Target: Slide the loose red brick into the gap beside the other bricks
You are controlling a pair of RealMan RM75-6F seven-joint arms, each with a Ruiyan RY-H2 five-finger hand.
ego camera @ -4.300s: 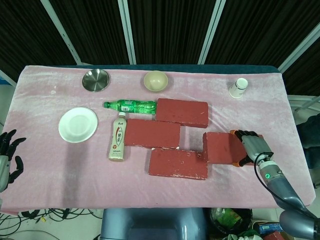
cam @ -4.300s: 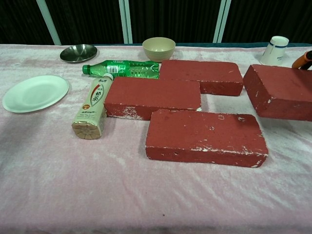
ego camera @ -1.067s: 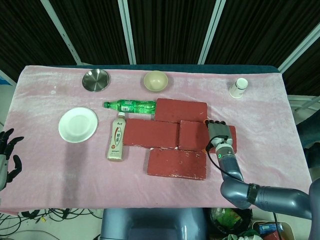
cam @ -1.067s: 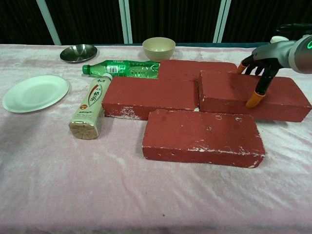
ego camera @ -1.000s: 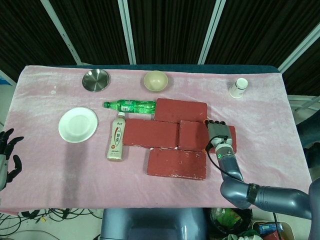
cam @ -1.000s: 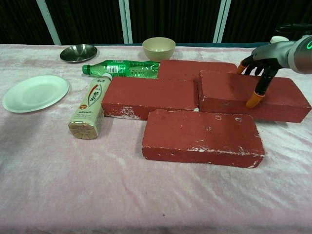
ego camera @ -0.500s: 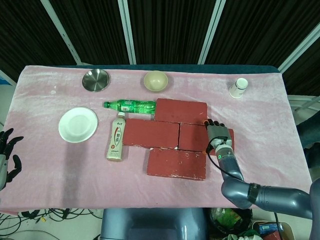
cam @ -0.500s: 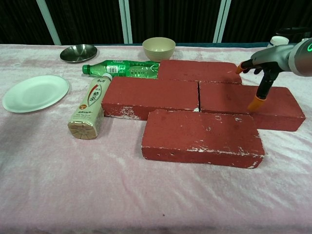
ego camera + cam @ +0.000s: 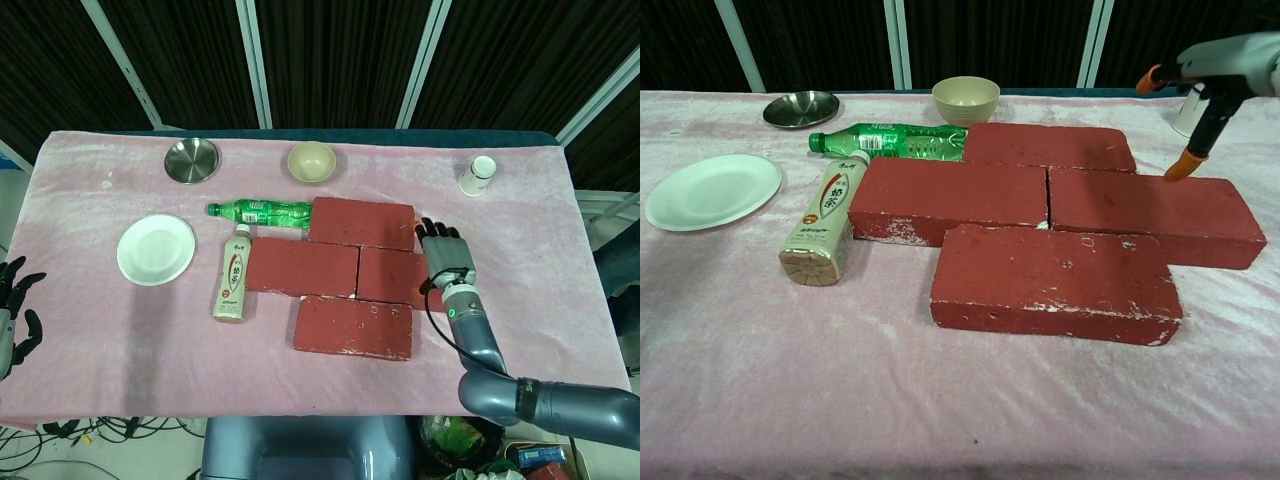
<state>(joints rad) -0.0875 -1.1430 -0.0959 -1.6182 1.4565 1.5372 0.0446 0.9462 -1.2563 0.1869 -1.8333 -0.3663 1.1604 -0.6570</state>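
The slid red brick lies flat in the gap, its left end against the middle brick. It sits behind the front brick and in front of the back brick. My right hand hovers over the brick's right end with fingers spread and nothing in it; the chest view shows it raised off the brick. My left hand hangs at the table's left edge, fingers apart and empty.
A green bottle and a milk tea bottle lie left of the bricks. A white plate sits further left. A steel bowl, a beige bowl and a paper cup stand along the back.
The brick settled flat against the middle brick. My right hand has lifted off its top and moved up and to the right. The left hand has not moved.
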